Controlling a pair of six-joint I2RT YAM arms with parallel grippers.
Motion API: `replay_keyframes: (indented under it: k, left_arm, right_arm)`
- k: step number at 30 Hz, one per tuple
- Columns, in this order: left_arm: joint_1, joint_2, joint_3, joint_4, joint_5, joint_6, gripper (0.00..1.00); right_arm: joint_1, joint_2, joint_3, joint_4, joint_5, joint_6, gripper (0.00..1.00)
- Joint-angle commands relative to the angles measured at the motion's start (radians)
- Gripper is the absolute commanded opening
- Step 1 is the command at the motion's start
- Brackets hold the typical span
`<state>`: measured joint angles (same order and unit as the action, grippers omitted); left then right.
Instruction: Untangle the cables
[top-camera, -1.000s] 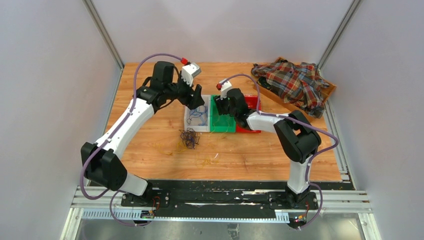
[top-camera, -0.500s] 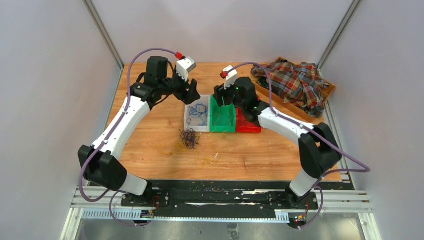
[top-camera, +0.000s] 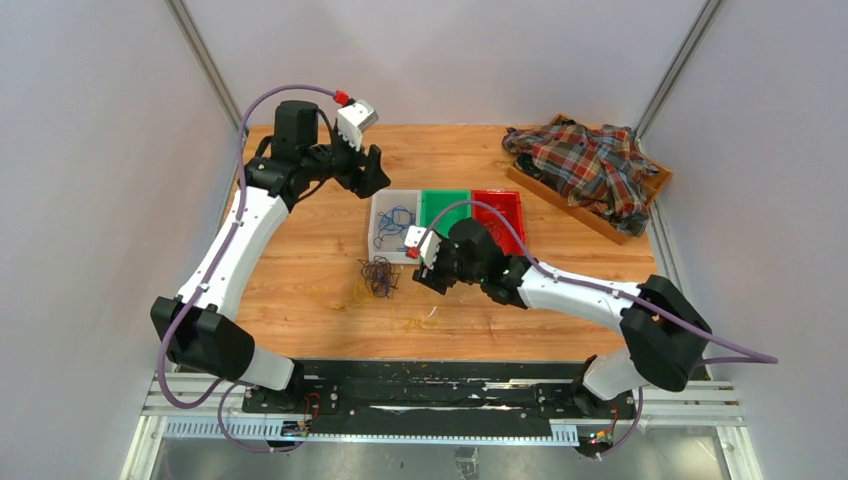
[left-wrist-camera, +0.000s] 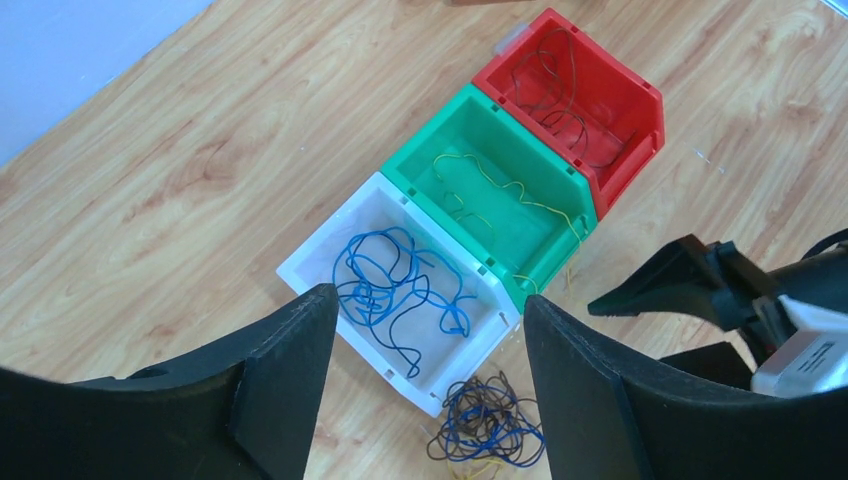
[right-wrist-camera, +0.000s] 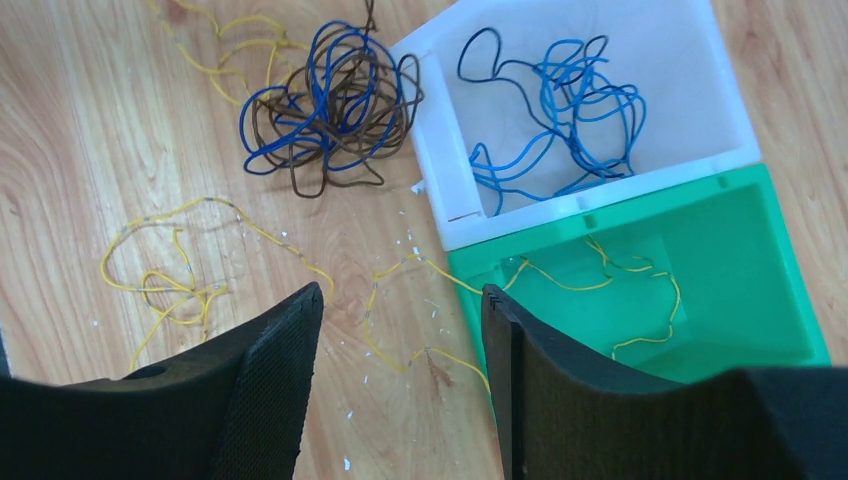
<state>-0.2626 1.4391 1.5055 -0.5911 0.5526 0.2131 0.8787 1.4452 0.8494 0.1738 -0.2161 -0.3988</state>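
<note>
The cables (top-camera: 379, 275) are a clump of brown and blue loops on the wood just in front of the white bin (top-camera: 375, 240). The clump also shows in the left wrist view (left-wrist-camera: 488, 432) and the right wrist view (right-wrist-camera: 330, 105). Loose blue wires (left-wrist-camera: 395, 290) lie in the white bin (right-wrist-camera: 700, 50), yellow ones in the green bin (left-wrist-camera: 500, 120), dark ones in the red bin (left-wrist-camera: 640, 100). Loose yellow wires (right-wrist-camera: 180, 285) lie on the table. My left gripper (top-camera: 370, 172) is open and empty, high behind the bins. My right gripper (top-camera: 428, 272) is open and empty, low, just right of the clump.
A plaid shirt (top-camera: 590, 165) lies in a wooden tray (top-camera: 655, 185) at the back right corner. The three bins stand side by side at the table's middle. Small white flecks (right-wrist-camera: 400, 240) and yellow strands (top-camera: 415, 322) lie on the wood near the front.
My right gripper has moved from over the green bin forward and slightly up, to above the table beside the clump. My left gripper has drawn back and left, away from the white bin.
</note>
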Motion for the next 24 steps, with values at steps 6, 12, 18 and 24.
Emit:
replay_keyframes:
  k: [6, 12, 18, 24]
  left_arm:
    - [0.022, -0.044, 0.042, -0.065, 0.034, 0.034, 0.73]
    - [0.027, -0.049, 0.046, -0.070, 0.029, 0.044, 0.73]
    - [0.027, -0.052, 0.037, -0.063, 0.027, 0.048, 0.73]
    - [0.027, -0.063, 0.019, -0.062, 0.025, 0.056, 0.73]
  right_arm:
    - [0.036, 0.157, 0.070, -0.054, 0.058, -0.099, 0.53]
    - [0.044, 0.222, 0.083, -0.029, 0.154, -0.087, 0.35]
    - [0.039, 0.202, 0.082, 0.041, 0.260, -0.041, 0.02]
    - [-0.031, 0.179, 0.097, 0.060, 0.259, 0.033, 0.01]
